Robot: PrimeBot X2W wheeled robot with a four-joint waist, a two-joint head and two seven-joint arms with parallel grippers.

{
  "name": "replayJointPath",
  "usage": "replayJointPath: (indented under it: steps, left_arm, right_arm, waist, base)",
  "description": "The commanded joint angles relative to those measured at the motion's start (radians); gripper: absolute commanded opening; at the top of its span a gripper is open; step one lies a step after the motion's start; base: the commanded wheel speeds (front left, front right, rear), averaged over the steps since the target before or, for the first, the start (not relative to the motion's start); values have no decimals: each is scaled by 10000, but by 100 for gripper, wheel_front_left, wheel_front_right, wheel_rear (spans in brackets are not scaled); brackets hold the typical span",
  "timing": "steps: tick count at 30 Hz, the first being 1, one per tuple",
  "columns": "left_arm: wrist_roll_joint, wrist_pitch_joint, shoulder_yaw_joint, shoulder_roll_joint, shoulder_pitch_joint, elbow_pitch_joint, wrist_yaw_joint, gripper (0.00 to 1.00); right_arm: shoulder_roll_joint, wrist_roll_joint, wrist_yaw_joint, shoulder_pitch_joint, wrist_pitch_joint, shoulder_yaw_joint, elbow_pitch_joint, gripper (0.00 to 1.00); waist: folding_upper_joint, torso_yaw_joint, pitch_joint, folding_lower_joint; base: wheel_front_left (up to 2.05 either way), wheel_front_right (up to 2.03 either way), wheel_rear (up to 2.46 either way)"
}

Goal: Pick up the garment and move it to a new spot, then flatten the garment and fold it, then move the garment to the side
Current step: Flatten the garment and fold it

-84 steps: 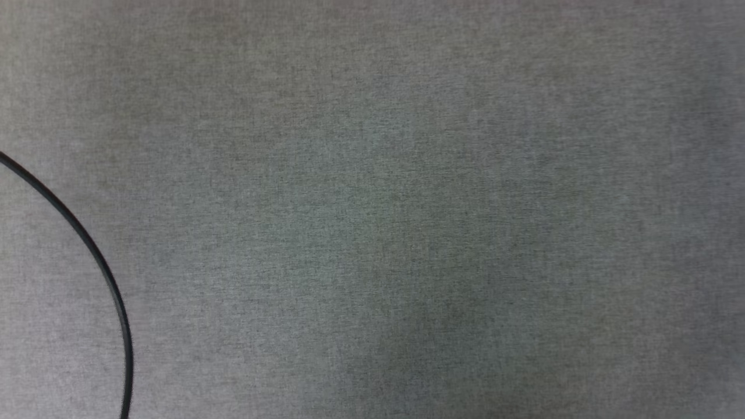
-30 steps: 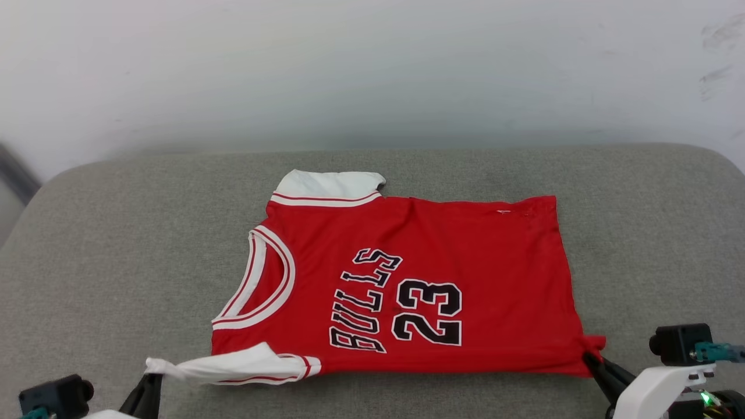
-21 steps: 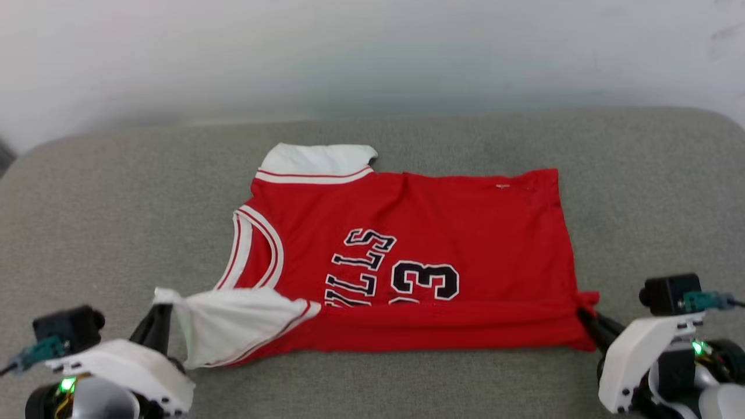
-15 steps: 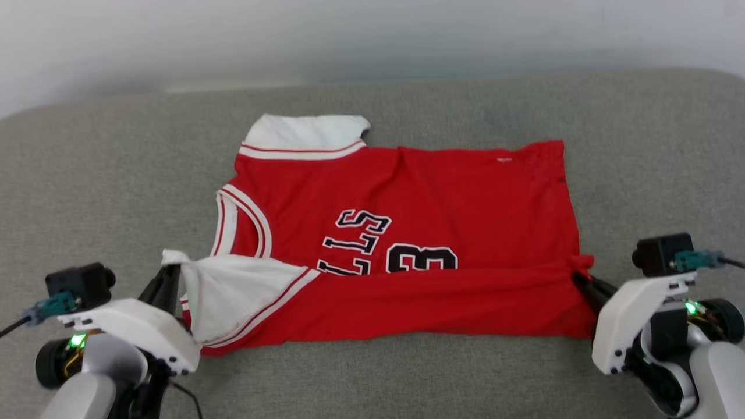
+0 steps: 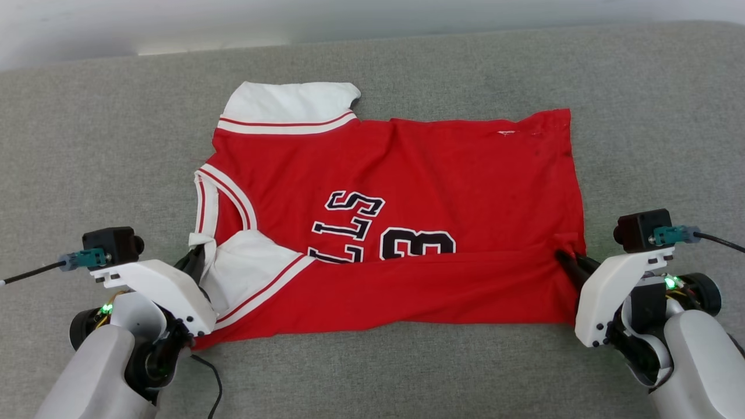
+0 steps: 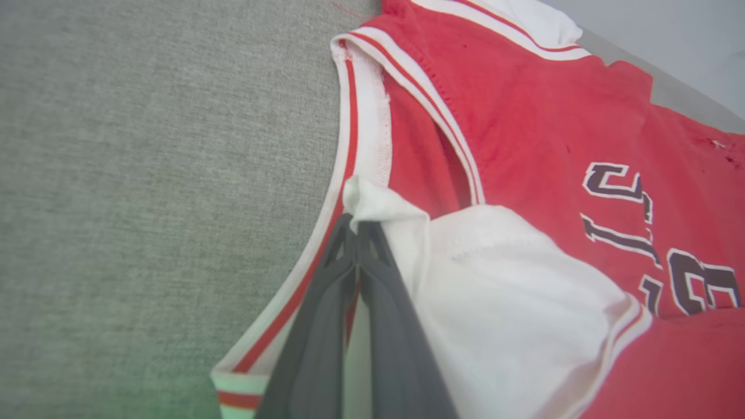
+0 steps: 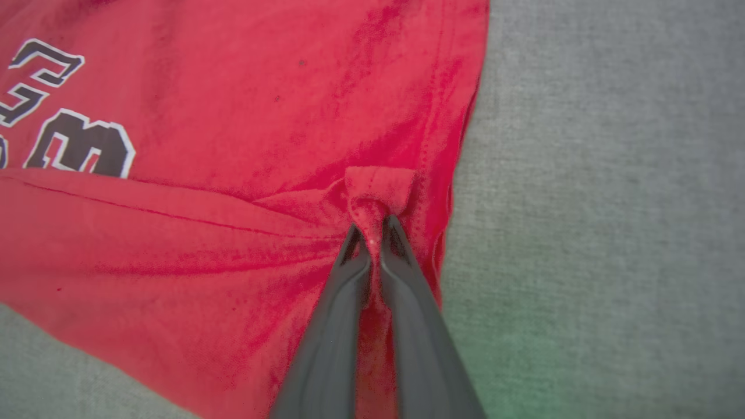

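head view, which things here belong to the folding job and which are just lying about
In the job: garment, near edge folded over; left claw, shut on its white corner; right claw, shut on its red corner.
Just there: grey padded surface; black cable; pale wall.

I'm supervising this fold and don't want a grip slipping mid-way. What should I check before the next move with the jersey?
1. Left end effector shut on the white shoulder corner of the garment: ok.
2. Right end effector shut on the red hem corner: ok.
3. Folded-over near edge runs evenly between both grips: ok.
4. Far half lies flat on the grey cushion: ok, light wrinkles.
5. Black cable by the left arm clear of the fabric: cannot tell.
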Motion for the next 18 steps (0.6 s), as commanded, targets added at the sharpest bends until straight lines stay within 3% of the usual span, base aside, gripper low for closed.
replayJointPath:
  steps: [1,5,11,18]
  left_arm:
    - [-33,83,-58,-20,-221,351,-100,100]
    - [-12,-54,-9,-24,-380,742,-98,100]
    - [-97,98,109,305,-430,1082,-130,100]
    - [-52,1575,-82,1445,-226,401,-53,100]
  right_arm:
    - [70,129,-10,-128,-233,76,196,100]
    - [-16,341,-9,-175,-710,222,97,100]
    - [-137,413,-9,192,-2290,239,-565,100]
    - [-85,152,-9,862,-3292,43,-1602,100]
  waist:
    - [0,-36,-115,-2]
    - [0,-88,-334,-2]
    - [0,-191,-1020,-2]
    - [0,-370,-1801,-2]
  base:
    - [0,0,0]
    - [0,0,0]
    - [0,0,0]
    - [0,0,0]
